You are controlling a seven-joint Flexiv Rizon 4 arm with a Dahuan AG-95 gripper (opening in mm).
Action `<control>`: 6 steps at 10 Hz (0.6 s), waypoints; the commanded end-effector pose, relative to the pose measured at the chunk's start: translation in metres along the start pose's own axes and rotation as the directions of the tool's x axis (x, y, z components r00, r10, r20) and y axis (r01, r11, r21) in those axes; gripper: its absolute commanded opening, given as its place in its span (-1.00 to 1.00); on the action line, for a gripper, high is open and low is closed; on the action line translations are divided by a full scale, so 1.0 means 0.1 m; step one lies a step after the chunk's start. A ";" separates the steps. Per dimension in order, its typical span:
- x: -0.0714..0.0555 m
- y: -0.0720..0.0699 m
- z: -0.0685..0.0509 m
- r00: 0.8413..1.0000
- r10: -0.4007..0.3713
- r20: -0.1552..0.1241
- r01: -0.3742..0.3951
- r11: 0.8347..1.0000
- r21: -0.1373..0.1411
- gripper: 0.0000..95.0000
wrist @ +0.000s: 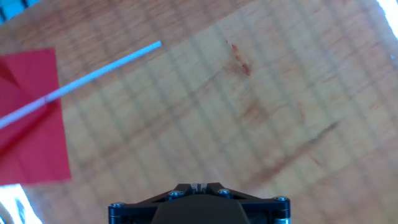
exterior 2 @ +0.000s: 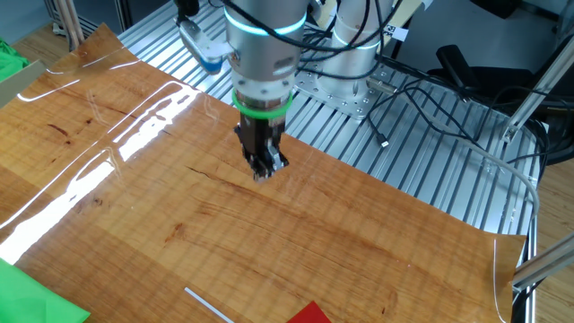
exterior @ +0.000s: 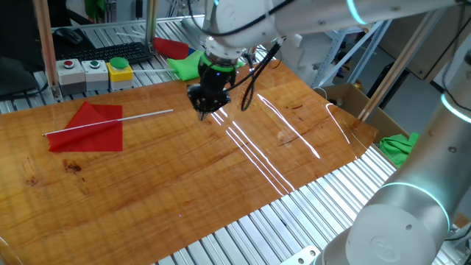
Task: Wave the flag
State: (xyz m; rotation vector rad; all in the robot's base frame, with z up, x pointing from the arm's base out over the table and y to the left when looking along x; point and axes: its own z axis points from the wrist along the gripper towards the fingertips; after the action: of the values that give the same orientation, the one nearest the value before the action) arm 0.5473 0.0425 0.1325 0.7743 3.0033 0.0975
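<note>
**Jaws shut and empty, flag lying apart on the table**

Going from left to right in one fixed view, we first see the button box (exterior: 94, 71) with its red and green caps at the far left edge, beside a black keyboard (exterior: 110, 53). Just in front of them the flag (exterior: 90, 126) lies flat on the wooden table (exterior: 184, 191), its red cloth spread out and its thin white stick running up and to the right, with the free end pointing toward the arm. Behind, near the table's far edge, a red cloth (exterior: 171, 47) rests against a green cloth (exterior: 185, 66).

Next comes the gripper (exterior: 207, 109), pointing straight down over bare wood, near the free tip of the stick but clear of it. We read the jaws as fully closed, the fingers pressed together with nothing between them; they touch neither flag nor cloth. The fingertips do not meet the wood.

At the far right another green cloth (exterior: 401, 145) sits off the table's edge.

In the hand view the flag (wrist: 31, 118) lies at the left.
</note>
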 end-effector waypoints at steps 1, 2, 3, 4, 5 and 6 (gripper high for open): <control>-0.12 0.25 0.11 0.998 0.056 -0.006 -0.056 0.998 0.005 -1.00; -0.22 0.37 0.17 0.996 0.092 -0.002 -0.092 0.996 0.009 -1.00; -0.31 0.48 0.23 0.993 0.115 0.000 -0.115 0.993 0.010 -1.00; -0.39 0.58 0.27 0.991 0.132 0.003 -0.132 0.991 0.014 -1.00; -0.45 0.68 0.30 0.989 0.150 0.006 -0.150 0.989 0.018 -1.00; -0.50 0.75 0.33 0.987 0.160 0.007 -0.160 0.987 0.020 -1.00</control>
State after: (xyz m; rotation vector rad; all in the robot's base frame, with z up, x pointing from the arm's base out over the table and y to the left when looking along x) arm 0.6308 0.0865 0.1057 1.0142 2.9377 0.0700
